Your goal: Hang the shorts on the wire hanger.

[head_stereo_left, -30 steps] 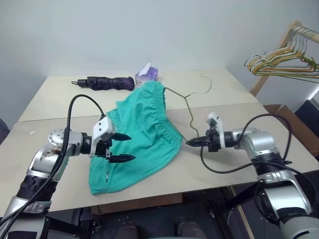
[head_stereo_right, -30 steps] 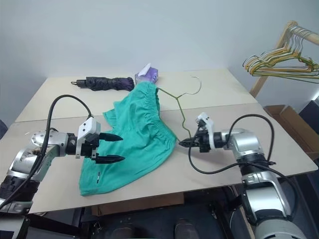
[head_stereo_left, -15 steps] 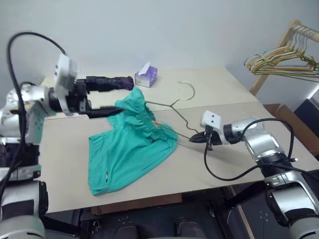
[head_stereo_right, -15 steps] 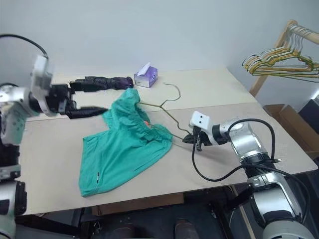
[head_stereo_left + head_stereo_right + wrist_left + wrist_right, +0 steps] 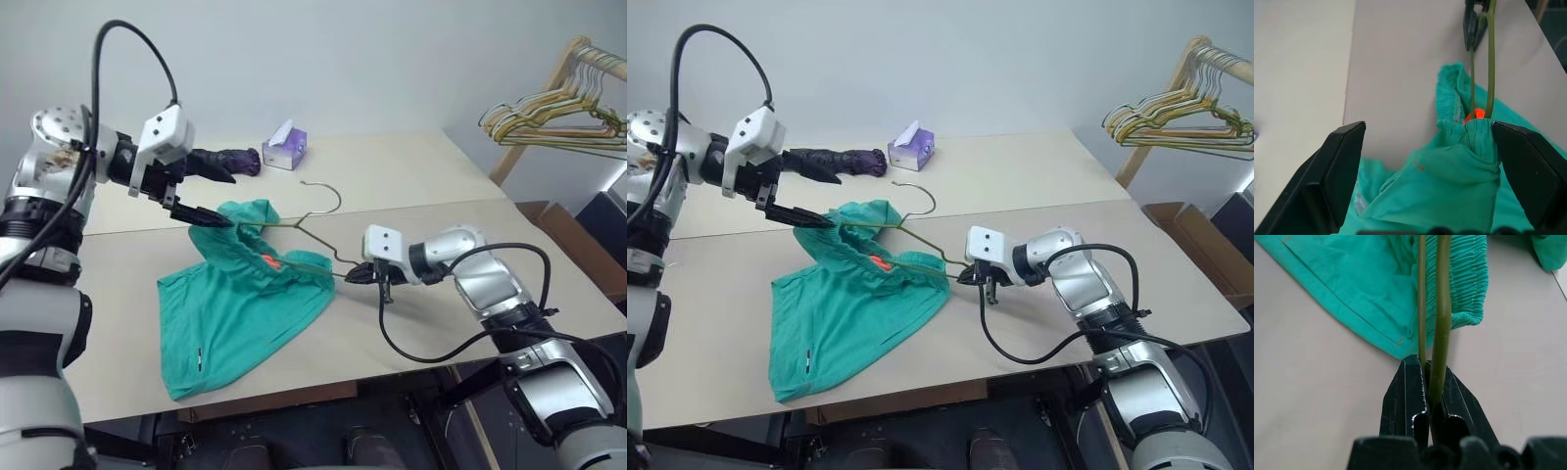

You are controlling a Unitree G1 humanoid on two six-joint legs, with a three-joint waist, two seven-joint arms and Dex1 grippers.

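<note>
right tool is clenched on one corner of the wire hanger, whose wires run from its fingers into the bunched waistband of the shorts. shorts lie on the surface, waistband lifted on the wire. left tool hangs released just above the raised waistband, fingertips apart.

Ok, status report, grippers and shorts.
Right gripper shut on wire hanger. Left gripper open, above shorts. Waistband bunched on hanger; rest on table. Nothing in the way.
</note>
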